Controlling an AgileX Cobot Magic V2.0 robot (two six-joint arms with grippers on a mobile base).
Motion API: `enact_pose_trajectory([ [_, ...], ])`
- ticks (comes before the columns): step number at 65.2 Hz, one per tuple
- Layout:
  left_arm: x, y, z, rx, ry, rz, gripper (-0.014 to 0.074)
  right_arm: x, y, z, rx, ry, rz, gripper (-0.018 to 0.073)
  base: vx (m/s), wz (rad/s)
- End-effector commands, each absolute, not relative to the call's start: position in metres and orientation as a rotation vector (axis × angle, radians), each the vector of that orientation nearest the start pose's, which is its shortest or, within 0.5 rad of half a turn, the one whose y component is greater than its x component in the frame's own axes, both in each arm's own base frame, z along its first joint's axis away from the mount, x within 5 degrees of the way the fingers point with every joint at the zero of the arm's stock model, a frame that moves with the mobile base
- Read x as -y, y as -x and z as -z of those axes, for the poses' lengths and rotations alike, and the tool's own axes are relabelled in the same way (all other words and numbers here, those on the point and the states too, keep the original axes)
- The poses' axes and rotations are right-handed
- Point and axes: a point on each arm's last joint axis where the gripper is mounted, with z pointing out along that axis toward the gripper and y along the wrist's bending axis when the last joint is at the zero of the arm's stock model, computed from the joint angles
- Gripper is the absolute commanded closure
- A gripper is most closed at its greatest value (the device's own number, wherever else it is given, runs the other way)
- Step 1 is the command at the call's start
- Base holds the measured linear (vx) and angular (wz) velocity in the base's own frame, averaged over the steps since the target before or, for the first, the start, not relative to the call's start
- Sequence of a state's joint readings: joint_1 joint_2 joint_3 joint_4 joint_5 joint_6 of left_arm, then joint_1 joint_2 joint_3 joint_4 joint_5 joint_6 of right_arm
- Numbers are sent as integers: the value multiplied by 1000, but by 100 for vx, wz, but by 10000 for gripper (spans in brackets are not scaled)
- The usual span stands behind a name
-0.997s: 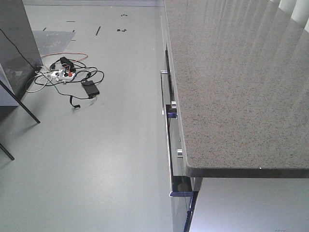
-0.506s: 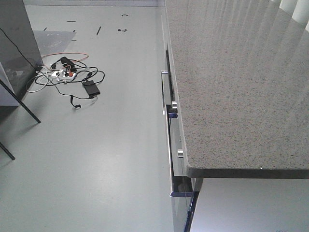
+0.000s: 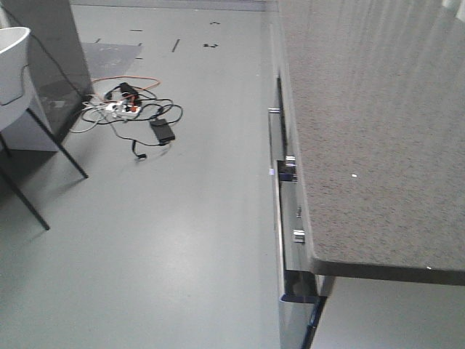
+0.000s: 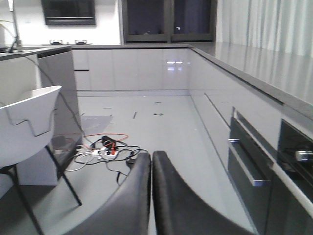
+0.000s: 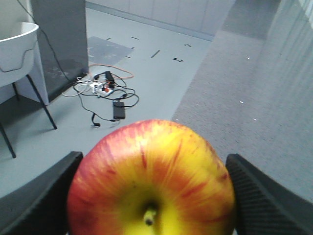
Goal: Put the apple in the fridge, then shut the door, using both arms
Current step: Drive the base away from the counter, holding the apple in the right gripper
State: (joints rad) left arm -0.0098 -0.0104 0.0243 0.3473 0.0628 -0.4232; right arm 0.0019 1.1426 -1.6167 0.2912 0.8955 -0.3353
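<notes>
A pale grey floor (image 3: 160, 240) fills most of the front view. The speckled grey bench (image 3: 363, 131) runs along its right side, with a long metal handle (image 3: 277, 203) on the fronts beneath its edge. A dark grey cabinet (image 3: 54, 43) stands at the far left, with a white chair (image 3: 13, 69) on thin black legs just beside it. A tangle of cables (image 3: 134, 113) lies on the floor near its foot.

Only the left wrist view shows the far wall, with pale cupboards (image 4: 137, 68), dark windows (image 4: 168, 19) and curtains (image 4: 266, 24). In it the left tool (image 4: 150, 155) has its fingers pressed together and holds nothing. Only the right wrist view shows the apple (image 5: 151, 176), its stem toward the camera. It is clamped in the right tool (image 5: 151, 161) between two black fingers (image 5: 41, 196).
</notes>
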Motion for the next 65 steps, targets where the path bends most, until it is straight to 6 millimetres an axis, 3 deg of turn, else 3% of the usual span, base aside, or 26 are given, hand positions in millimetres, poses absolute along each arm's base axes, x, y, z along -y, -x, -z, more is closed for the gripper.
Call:
enact_pose_trajectory([
  [1,0,-54,-212,-1464,51,70,603,-20,-195,-538,-1727,271,-99,455,2,32],
  [65,0,-54,-212,-1464,51,70,603,-20,-195,-538,-1727,271,-99,455,5,47],
])
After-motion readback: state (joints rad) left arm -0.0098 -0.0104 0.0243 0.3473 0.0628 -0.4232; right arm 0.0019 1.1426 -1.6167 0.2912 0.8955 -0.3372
